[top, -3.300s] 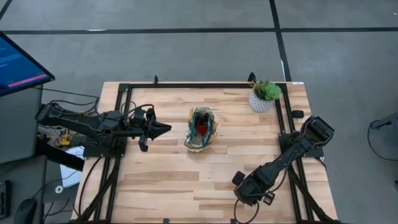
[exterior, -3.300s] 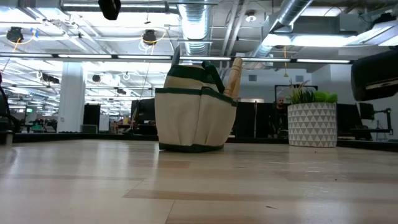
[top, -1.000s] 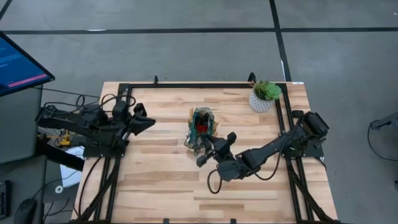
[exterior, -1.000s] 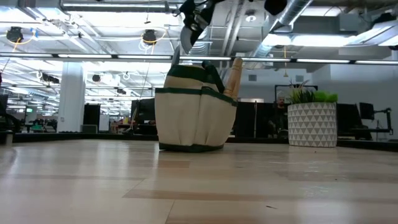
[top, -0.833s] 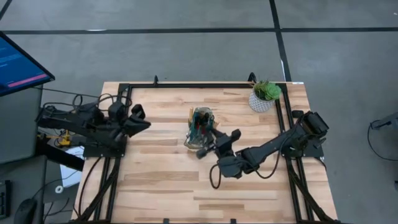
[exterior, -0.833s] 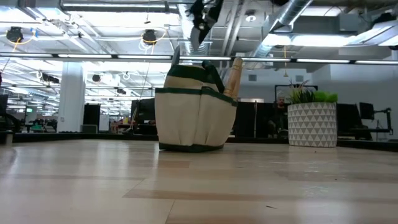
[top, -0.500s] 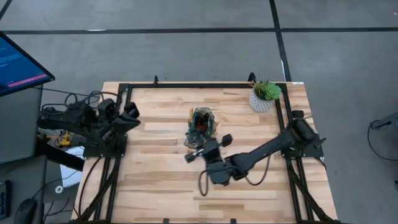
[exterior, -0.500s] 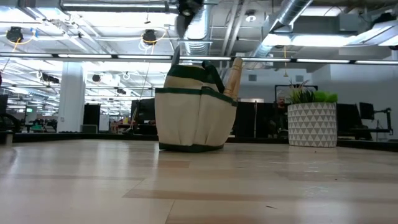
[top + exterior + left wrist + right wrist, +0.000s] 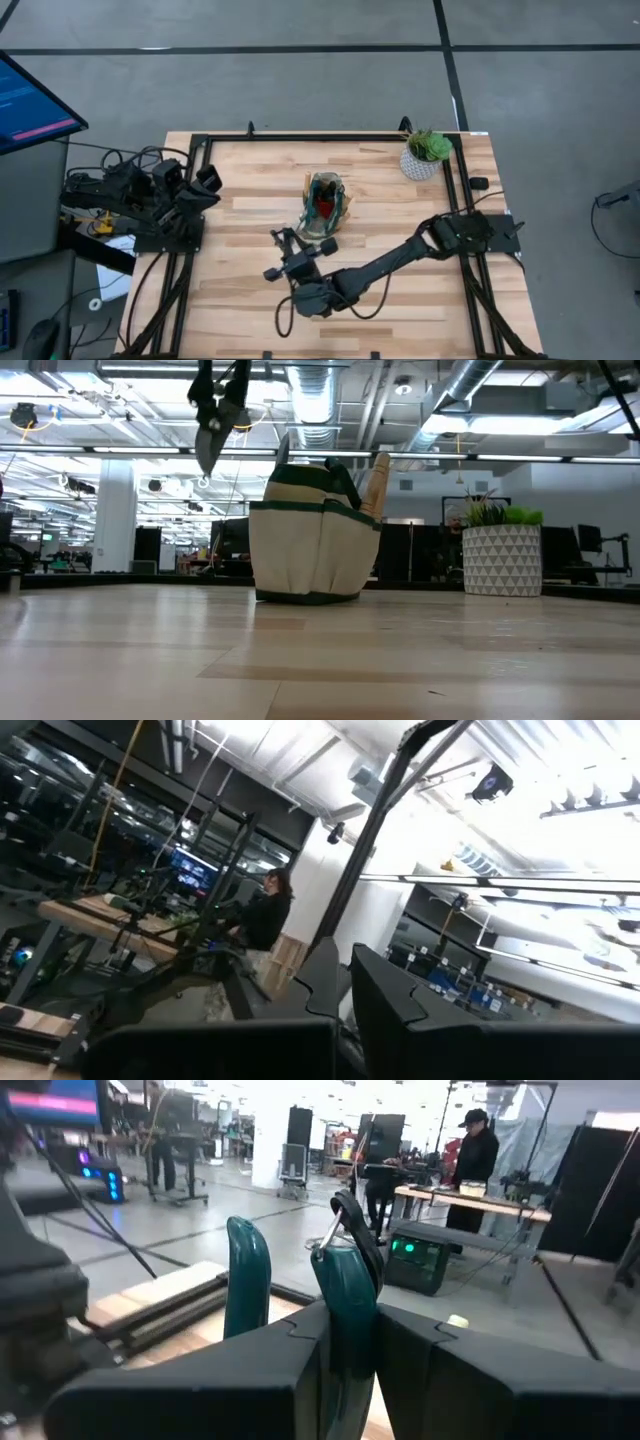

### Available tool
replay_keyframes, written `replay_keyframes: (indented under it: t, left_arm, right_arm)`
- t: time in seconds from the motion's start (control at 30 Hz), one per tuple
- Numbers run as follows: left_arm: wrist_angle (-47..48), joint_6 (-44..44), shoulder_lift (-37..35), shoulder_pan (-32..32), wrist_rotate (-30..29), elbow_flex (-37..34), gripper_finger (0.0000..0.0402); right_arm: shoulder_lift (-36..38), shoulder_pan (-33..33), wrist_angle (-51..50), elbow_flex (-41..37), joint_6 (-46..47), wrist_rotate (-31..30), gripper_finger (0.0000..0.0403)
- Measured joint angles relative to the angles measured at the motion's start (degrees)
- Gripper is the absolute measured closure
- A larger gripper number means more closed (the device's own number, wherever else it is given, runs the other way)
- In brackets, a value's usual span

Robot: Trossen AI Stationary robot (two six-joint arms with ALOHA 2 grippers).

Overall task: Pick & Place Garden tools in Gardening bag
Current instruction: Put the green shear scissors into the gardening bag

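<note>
Right end effector [image 9: 350,1340] is clamped on the shears [image 9: 345,1295], up off the desk [image 9: 400,290] beside the bag [image 9: 323,210]; blades half hidden. Left end effector [image 9: 205,185] parked at the desk's edge, fingers together.

left wrist view: looking past the dark end effector into a bright room

the left end effector [image 9: 345,995] fills the lower part of the picture, its two dark fingers [image 9: 385,995] standing close together with only a thin gap between them. beyond them a person in dark clothes [image 9: 265,910] sits at a wooden desk [image 9: 95,912] with screens [image 9: 195,870] behind it. a dark slanting pole [image 9: 375,810] crosses the white ceiling, where a round light fixture [image 9: 490,782] hangs.
</note>
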State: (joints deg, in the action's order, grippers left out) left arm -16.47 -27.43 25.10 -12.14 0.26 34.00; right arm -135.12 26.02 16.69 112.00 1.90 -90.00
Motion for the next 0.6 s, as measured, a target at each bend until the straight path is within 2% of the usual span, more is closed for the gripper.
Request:
replay_keyframes:
  t: [0.33,0.6]
  left_arm:
    - [-0.08,-1.33,0.00,0.00,0.57,0.00,0.0400]
    - [-0.13,-1.52,0.00,0.00,2.73,0.00,0.0400]
  right_arm:
    - [-0.60,-1.56,0.24,3.28,-17.01,-0.02,0.0356]
    - [-1.14,-1.47,-4.08,3.20,-17.52,0.02,0.0356]
